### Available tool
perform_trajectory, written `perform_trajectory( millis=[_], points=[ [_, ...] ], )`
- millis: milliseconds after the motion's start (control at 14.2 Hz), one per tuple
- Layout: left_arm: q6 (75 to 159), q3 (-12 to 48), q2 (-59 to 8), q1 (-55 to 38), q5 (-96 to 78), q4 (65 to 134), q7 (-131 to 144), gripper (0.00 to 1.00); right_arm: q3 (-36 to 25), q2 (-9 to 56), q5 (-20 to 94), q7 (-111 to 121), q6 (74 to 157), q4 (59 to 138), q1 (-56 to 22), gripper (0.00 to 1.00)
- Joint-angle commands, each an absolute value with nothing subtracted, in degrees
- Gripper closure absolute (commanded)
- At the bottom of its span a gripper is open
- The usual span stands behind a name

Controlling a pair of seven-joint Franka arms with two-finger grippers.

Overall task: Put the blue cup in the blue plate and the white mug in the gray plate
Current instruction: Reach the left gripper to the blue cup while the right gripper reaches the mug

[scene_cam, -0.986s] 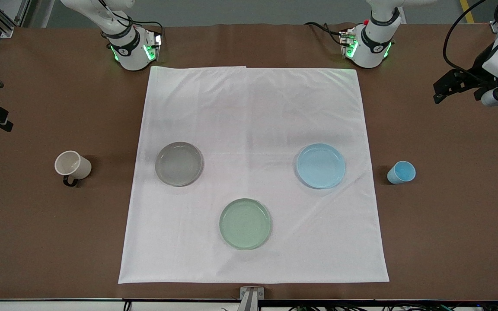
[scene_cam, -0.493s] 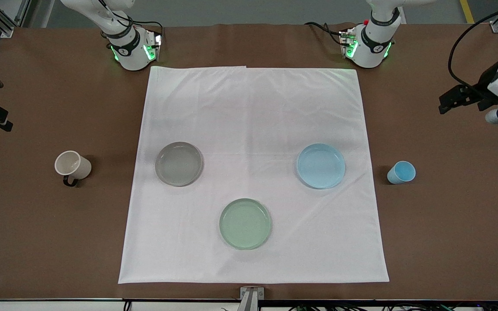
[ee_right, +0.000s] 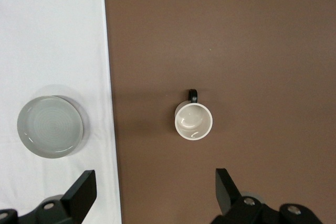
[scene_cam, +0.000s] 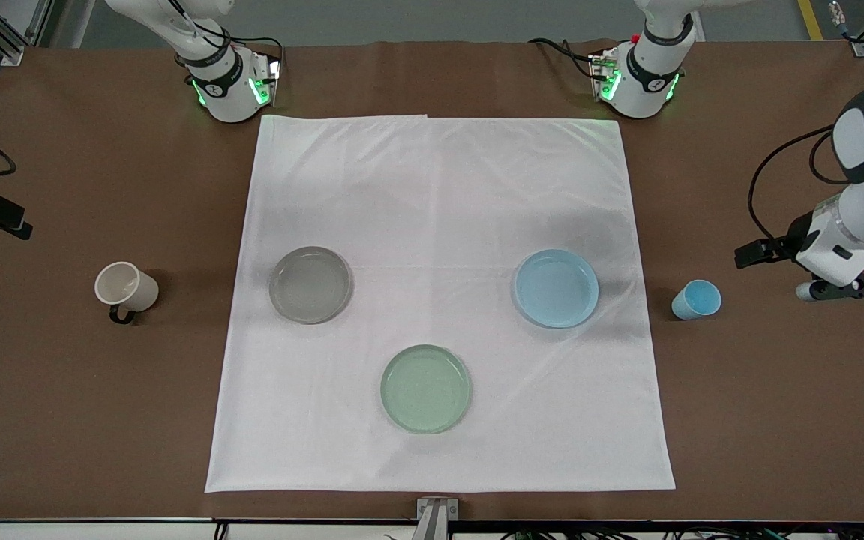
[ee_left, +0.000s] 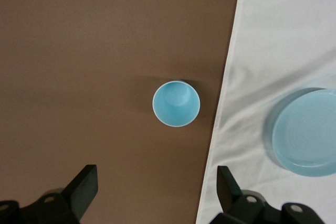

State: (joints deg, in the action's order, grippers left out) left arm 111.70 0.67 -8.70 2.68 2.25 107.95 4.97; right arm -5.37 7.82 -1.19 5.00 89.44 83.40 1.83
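The blue cup (scene_cam: 696, 298) stands upright on the brown table at the left arm's end, beside the cloth; it also shows in the left wrist view (ee_left: 176, 103). The blue plate (scene_cam: 556, 288) lies on the white cloth. The white mug (scene_cam: 126, 286) stands upright on the table at the right arm's end, with its black handle toward the front camera; it also shows in the right wrist view (ee_right: 193, 121). The gray plate (scene_cam: 310, 284) lies on the cloth. My left gripper (ee_left: 157, 179) is open and empty, high above the table near the cup. My right gripper (ee_right: 156, 182) is open and empty, high above the table near the mug.
A pale green plate (scene_cam: 425, 388) lies on the white cloth (scene_cam: 439, 187), nearer to the front camera than the other two plates. The two arm bases stand along the table's back edge. Brown table surface (scene_cam: 777, 390) surrounds the cloth.
My left arm has swung down and now hangs close by the blue cup. My right hand has shifted slightly toward the mug. The cups and plates have not moved.
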Motion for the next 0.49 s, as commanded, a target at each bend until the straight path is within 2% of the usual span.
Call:
perform_trajectory(
  millis=[0,141,282,423],
  points=[
    [119.1,0.8,-10.5,3.2,2.2,112.7,4.2,0.0,-5.0,14.2,-1.8,5.2,90.4,83.0,4.4,0.0],
    [125.8,0.7,-13.2,3.9,2.3,115.7,4.1,0.01,-5.0,17.4,-1.8,5.3,94.9,84.9,6.0,0.0],
    [132.9,0.8,-15.2,4.2,2.5,119.1,4.2,0.1,-5.0,17.9,-1.8,6.8,103.0,90.8,7.2,0.0],
    [136.2,0.7,-18.1,4.2,2.5,119.5,4.2,0.21,-5.0,18.1,-1.4,9.0,112.1,97.5,8.3,0.0]
  ],
)
